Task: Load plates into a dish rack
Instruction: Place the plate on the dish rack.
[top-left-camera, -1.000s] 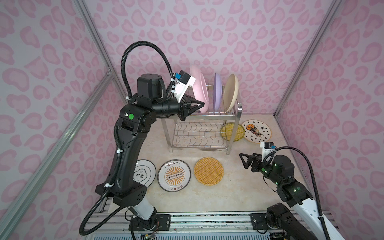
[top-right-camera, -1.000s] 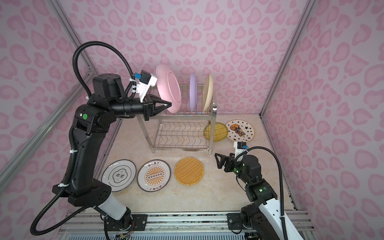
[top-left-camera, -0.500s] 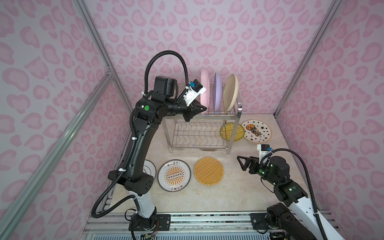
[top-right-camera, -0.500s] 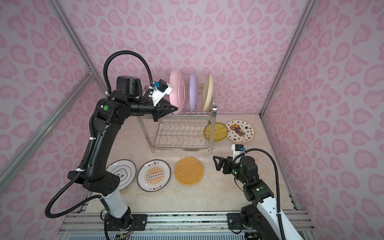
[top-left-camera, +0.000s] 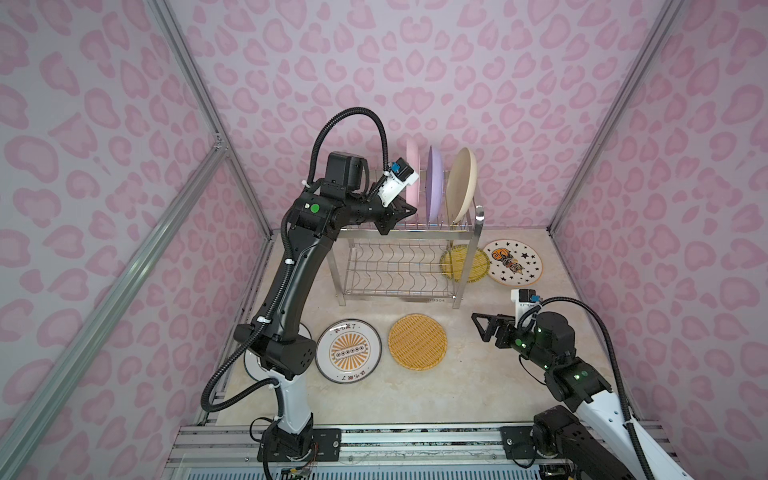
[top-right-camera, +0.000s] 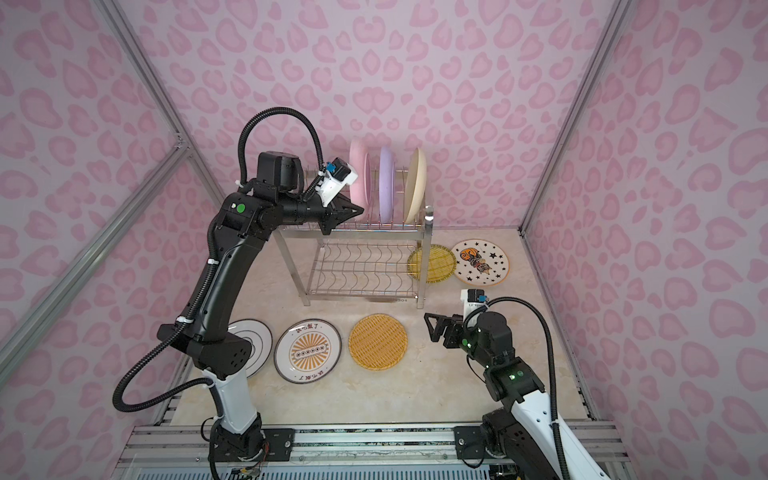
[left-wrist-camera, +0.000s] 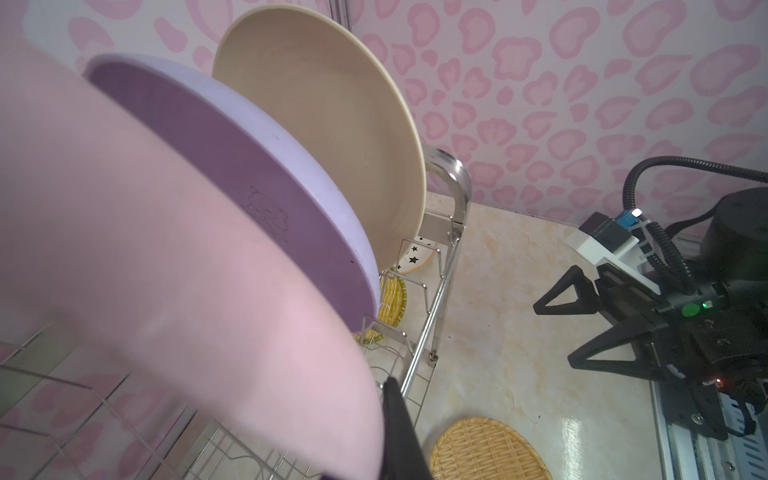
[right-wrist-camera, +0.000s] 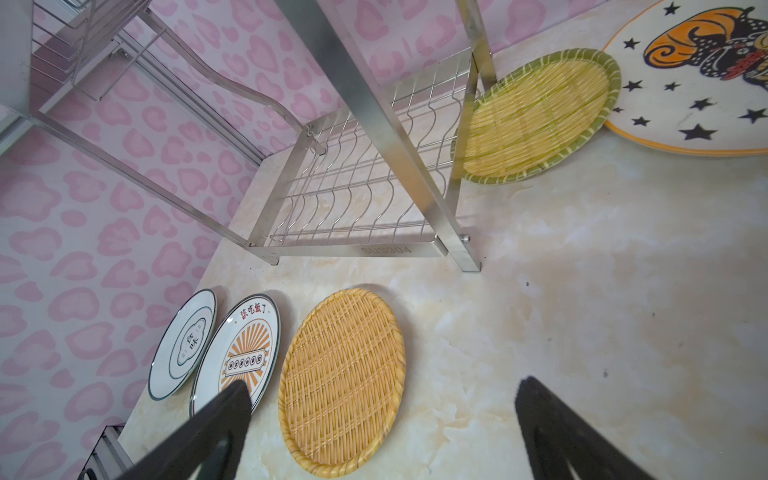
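Observation:
The dish rack (top-left-camera: 436, 233) stands at the back of the table. On its top tier the pink plate (top-left-camera: 412, 174), the lilac plate (top-left-camera: 435, 183) and the cream plate (top-left-camera: 461, 187) stand on edge. My left gripper (top-left-camera: 409, 212) is shut on the pink plate's lower rim (left-wrist-camera: 208, 332); one dark finger (left-wrist-camera: 399, 428) shows beside it. My right gripper (top-left-camera: 478, 326) hovers open over bare table, right of a yellow woven plate (right-wrist-camera: 340, 382). A sunburst plate (top-left-camera: 348, 351) and a dark-rimmed plate (top-right-camera: 257, 345) lie flat further left.
A green-edged woven plate (top-left-camera: 465, 262) lies partly under the rack's right end, with a star-patterned plate (top-left-camera: 513, 262) beside it. The rack's lower tier (right-wrist-camera: 353, 183) holds nothing. Pink walls close in on three sides; a metal rail (top-left-camera: 415, 440) runs along the front.
My left arm has swung right with the pink plate and brought it from tilted to upright on the top tier beside the lilac plate. My right gripper has drifted slightly left, still open.

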